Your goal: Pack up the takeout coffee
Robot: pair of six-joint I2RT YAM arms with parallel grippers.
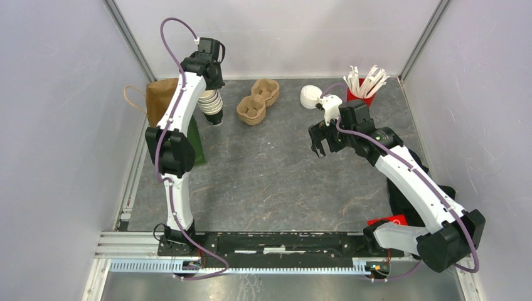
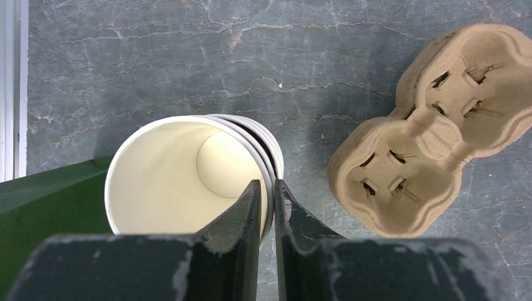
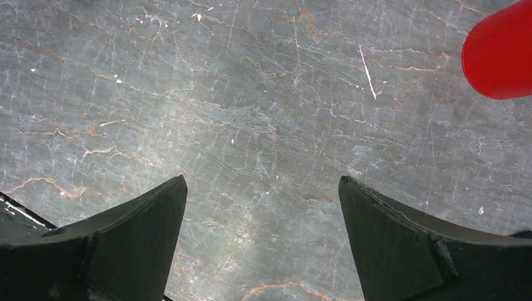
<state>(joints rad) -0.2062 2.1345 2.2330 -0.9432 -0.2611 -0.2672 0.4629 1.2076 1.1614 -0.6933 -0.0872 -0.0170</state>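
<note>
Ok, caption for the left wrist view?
Left gripper pinching the rim of the top cup in a stack, pulp carrier beside it.

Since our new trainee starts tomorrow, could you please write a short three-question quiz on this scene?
1. True or false: the right claw is open over bare table.
2. What does the left claw pinch? A) a lid B) the rim of the cup stack C) the carrier
3. Fill in: the white sticks stand in a ___ cup.
Key: 1 true; 2 B; 3 red.
</note>
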